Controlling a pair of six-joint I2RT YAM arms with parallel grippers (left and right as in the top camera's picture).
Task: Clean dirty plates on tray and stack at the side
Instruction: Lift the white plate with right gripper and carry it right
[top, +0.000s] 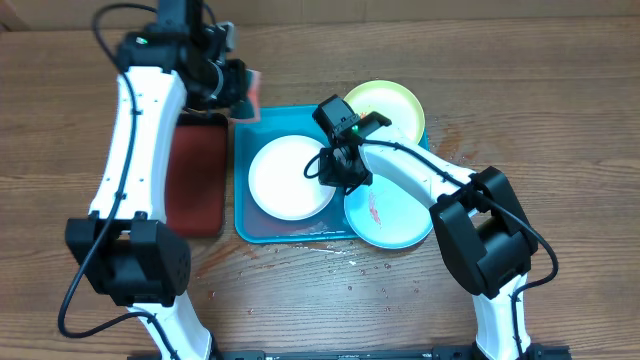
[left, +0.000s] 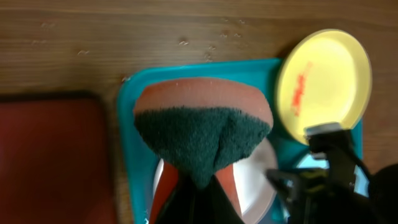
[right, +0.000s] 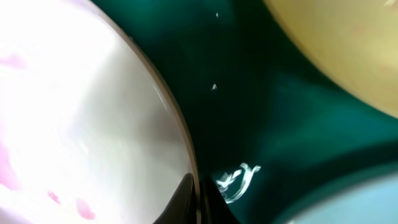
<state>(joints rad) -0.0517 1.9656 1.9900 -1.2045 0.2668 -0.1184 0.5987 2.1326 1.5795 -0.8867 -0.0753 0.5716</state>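
The blue tray (top: 241, 215) holds a pinkish-white plate (top: 285, 178). A yellow-green plate (top: 390, 105) with a red smear leans over the tray's far right corner. A pale teal plate (top: 395, 215), also smeared red, overlaps its near right edge. My right gripper (top: 337, 168) is shut on the right rim of the pinkish-white plate (right: 81, 124), one finger on each side, at the right gripper (right: 198, 200); faint pink marks show on that plate. My left gripper (left: 199, 196) is shut on an orange sponge with a green scouring face (left: 202, 134), held above the tray's far left corner (left: 134, 112).
A smaller dark red tray (top: 195, 175) lies just left of the blue one. Water drops and faint red stains dot the wooden table (top: 340, 265) in front of the tray. My right arm (top: 430, 180) reaches across the teal plate.
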